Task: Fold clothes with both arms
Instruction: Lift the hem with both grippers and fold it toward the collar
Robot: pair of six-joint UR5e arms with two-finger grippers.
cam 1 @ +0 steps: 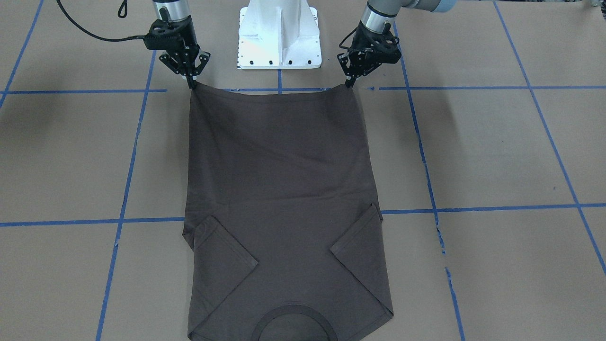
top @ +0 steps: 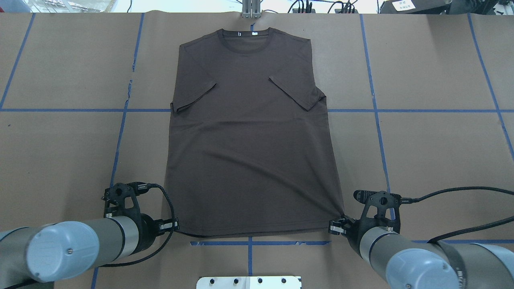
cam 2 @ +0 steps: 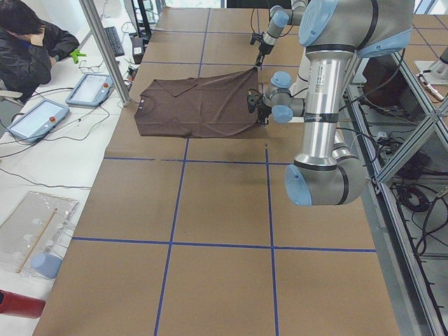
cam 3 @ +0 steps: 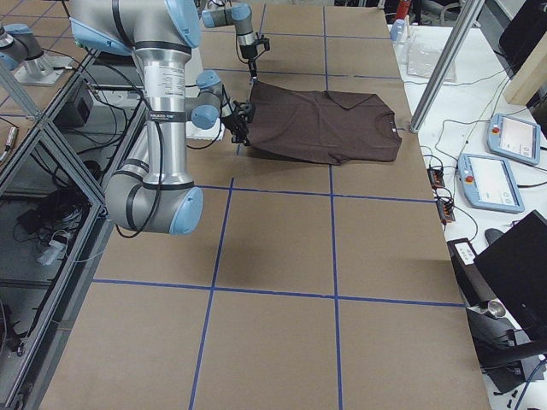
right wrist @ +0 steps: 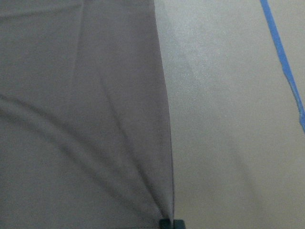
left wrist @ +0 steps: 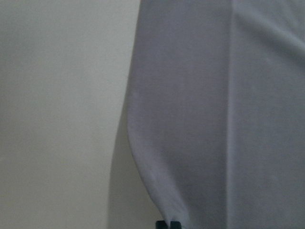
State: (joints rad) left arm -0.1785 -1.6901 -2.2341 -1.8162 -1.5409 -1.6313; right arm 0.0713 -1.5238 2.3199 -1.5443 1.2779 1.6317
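Pinching T-shirt (cam 1: 284, 180) hem corners: left fingers (cam 1: 351, 80), right fingers (cam 1: 191, 81); sleeves (cam 1: 227, 251) folded inward.

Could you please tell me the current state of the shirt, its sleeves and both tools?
T-shirt: spread on the table, collar away from the robot, hem lifted at its corners and sagging between them.
Sleeve nearer the left tool: folded inward over the chest.
Sleeve nearer the right tool: folded inward over the chest.
Left tool: shut on one hem corner.
Right tool: shut on the other hem corner.

Brown T-shirt (top: 249, 160) flat, sleeves folded in, hem corners pinched
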